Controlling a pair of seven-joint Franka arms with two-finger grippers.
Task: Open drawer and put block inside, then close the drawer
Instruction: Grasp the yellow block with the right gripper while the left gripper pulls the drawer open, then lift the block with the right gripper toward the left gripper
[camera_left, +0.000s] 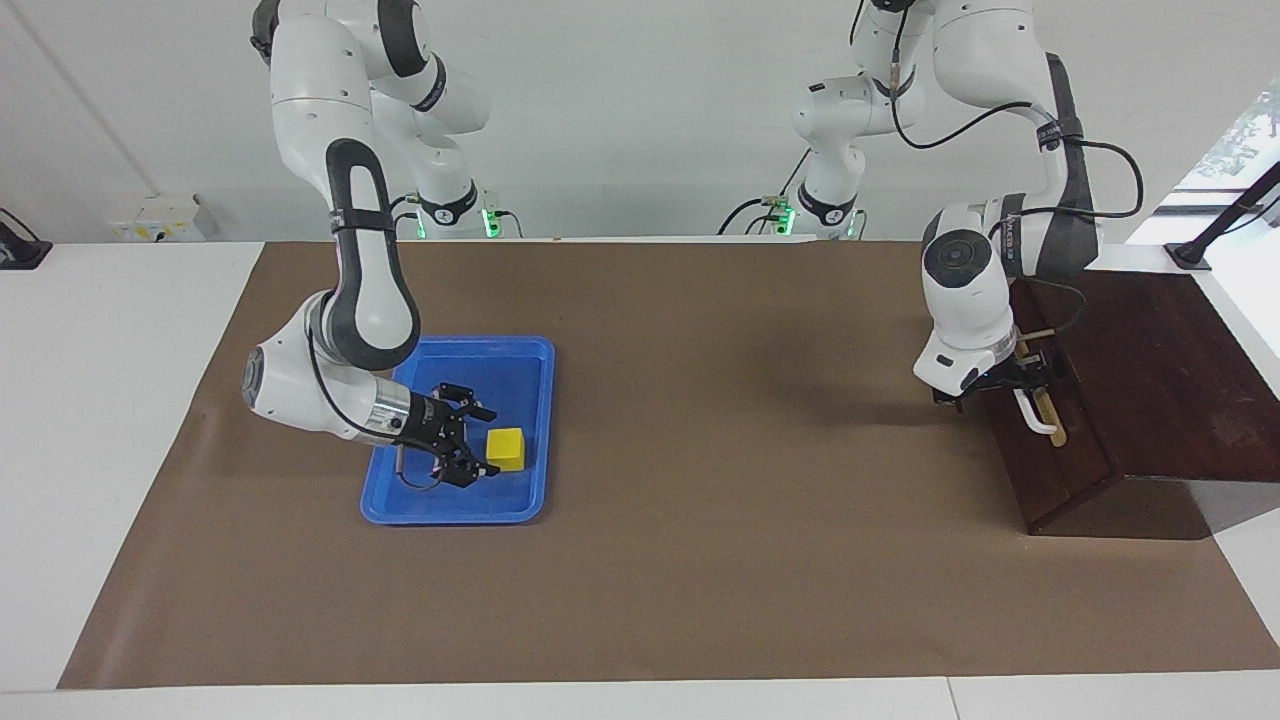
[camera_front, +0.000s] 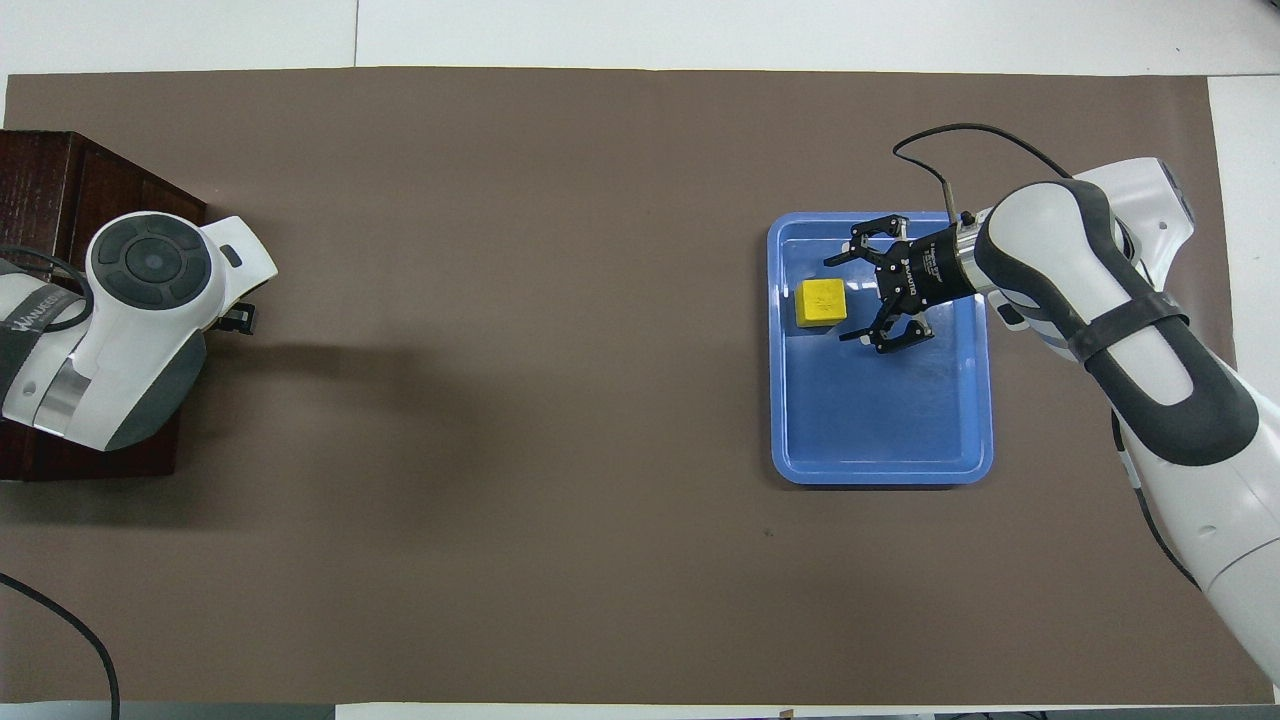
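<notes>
The yellow block (camera_left: 506, 449) lies in the blue tray (camera_left: 455, 508), in the part farther from the robots; it also shows in the overhead view (camera_front: 821, 303). My right gripper (camera_left: 485, 441) is open and low in the tray, its fingertips (camera_left: 491, 413) at the block's edge, one on each side. It also shows in the overhead view (camera_front: 842, 300). The dark wooden drawer (camera_left: 1060, 470) is shut in its box (camera_left: 1160, 380) at the left arm's end of the table. My left gripper (camera_left: 1005, 388) is at the white handle (camera_left: 1040, 415).
Brown paper (camera_left: 750, 480) covers the table between the tray and the box. In the overhead view the left arm (camera_front: 140, 300) hides part of the drawer's front, and the box top (camera_front: 40, 170) shows.
</notes>
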